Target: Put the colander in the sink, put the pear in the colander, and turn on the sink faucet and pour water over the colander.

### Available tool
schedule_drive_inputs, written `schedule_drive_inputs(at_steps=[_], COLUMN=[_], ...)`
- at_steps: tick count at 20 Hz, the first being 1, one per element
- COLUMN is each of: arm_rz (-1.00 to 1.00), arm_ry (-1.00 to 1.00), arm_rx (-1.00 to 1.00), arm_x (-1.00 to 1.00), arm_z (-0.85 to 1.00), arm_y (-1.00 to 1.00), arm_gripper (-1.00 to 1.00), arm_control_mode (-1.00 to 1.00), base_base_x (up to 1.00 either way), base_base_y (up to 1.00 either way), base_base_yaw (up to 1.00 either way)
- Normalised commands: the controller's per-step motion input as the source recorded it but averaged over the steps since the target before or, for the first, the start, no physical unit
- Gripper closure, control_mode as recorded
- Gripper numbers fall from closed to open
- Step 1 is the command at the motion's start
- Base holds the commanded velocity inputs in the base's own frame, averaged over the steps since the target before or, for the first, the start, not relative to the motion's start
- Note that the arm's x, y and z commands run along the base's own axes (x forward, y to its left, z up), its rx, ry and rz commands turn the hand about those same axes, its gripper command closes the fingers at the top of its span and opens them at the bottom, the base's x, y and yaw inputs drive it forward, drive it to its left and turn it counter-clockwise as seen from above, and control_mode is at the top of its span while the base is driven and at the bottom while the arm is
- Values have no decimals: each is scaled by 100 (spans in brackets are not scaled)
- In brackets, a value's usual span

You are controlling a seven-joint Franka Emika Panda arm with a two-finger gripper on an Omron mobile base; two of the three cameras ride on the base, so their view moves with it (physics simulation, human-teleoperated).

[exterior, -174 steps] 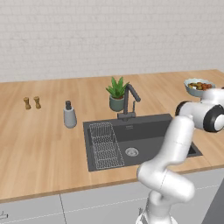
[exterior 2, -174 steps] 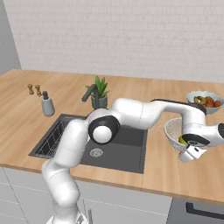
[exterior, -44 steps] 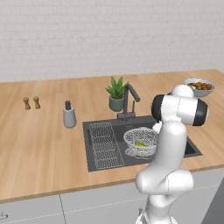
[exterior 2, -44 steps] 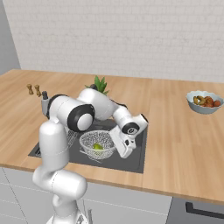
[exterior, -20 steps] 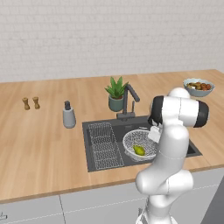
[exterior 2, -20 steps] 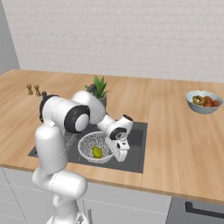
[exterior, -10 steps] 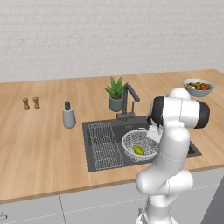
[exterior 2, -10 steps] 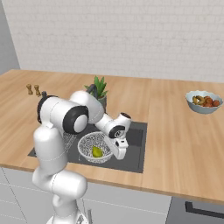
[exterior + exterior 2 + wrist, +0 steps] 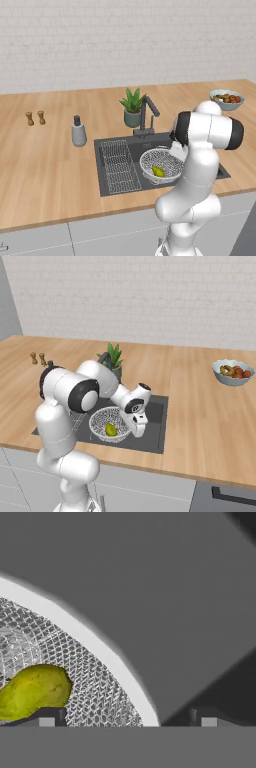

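One pear [image 9: 158, 171] lies inside the wire-mesh colander [image 9: 161, 165], which sits in the dark sink [image 9: 112, 182] beside the flat wire rack [image 9: 118, 165]. Straddling the colander's rim, the gripper [image 9: 127, 719] has its fingers spread wide and grips nothing. Behind the basin, the faucet [image 9: 146, 114] stands near a potted plant [image 9: 132, 106].

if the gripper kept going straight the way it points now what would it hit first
Most likely the colander rim, which runs between the open gripper's fingertips, or the sink floor just beside it; depth is unclear.
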Motion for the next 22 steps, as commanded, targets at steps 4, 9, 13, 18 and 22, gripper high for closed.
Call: schedule_drive_inputs(at_steps=[4, 9, 13, 18, 22], arm_rz=[0, 0, 0, 2, 1], arm_ry=[-9, -15, -13, -6, -7], arm_rx=[-1, -8, -7, -8, -12], arm_x=[-25, -32, -32, -21, -22], arm_z=[45, 51, 54, 48, 48], arm_y=[-9, -4, -10, -4, 0], arm_gripper=[-100, -100, -100, -100, -100], arm_control_mode=[-100, -100, -100, -100, -100], base_base_x=[0, 0, 0, 0, 0], base_base_y=[0, 0, 0, 0, 0], base_base_yaw=[0, 0, 0, 0, 0])
